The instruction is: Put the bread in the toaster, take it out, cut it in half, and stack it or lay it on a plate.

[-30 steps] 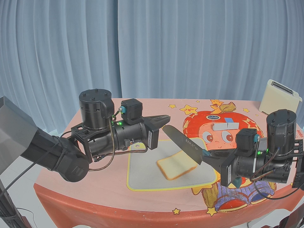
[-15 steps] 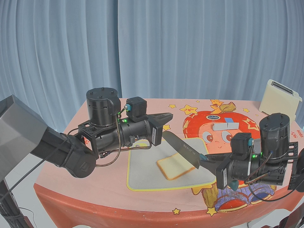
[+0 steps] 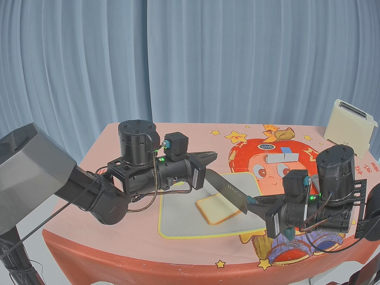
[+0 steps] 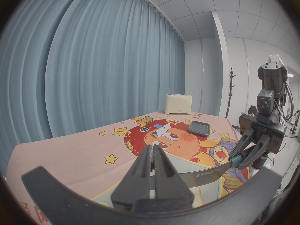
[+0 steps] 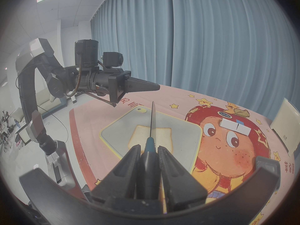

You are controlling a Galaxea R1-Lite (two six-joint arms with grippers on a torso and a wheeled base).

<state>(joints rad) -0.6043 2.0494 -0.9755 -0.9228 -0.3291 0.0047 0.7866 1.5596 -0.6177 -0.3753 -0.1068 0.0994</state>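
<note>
A slice of bread (image 3: 215,209) lies flat on the pale cutting board (image 3: 178,214). My right gripper (image 3: 253,203) is shut on the handle of a knife (image 3: 226,187). Its blade slants up and left, low over the bread. In the right wrist view the knife (image 5: 152,117) runs edge-on over the middle of the bread (image 5: 139,136). Above the board's far left part my left gripper (image 3: 211,155) is shut with nothing in it, close to the knife's tip. The cream toaster (image 3: 350,126) stands at the far right of the table.
A dark tray (image 4: 199,128) lies on the tablecloth beyond the board on the right arm's side. A small white and blue block (image 3: 282,156) rests on the cartoon face. The table's front edge runs close below the board.
My right arm has shifted left and lowered the knife towards the bread. My left arm has moved right and down, nearer the board and the knife's tip.
</note>
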